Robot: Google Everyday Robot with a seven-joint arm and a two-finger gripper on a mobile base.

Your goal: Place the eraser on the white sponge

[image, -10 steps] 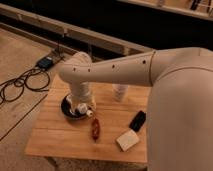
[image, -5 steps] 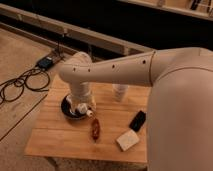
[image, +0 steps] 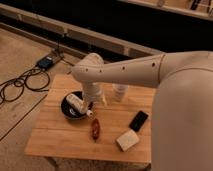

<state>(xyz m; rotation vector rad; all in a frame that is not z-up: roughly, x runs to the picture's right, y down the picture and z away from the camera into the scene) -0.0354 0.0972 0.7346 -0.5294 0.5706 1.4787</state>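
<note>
Eraser (image: 138, 120): one; white sponge (image: 127, 140): one; hand (image: 81, 104) just right of bowl (image: 65, 112).

A wooden table (image: 52, 136) on a beige floor (image: 20, 45) bears a dark bowl (image: 65, 111) at its left, just left of the gripper (image: 82, 106). A reddish-brown elongated object (image: 95, 128) lies just in front of the bowl, and a white translucent cup (image: 120, 93) stands upright near the far edge. Black cables (image: 19, 86) and a small dark box (image: 46, 62) lie on the floor beyond the table's left side.

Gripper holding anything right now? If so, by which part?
No, nothing. The gripper hangs just right of the black bowl; the eraser lies free on the table beside the white sponge.
</note>
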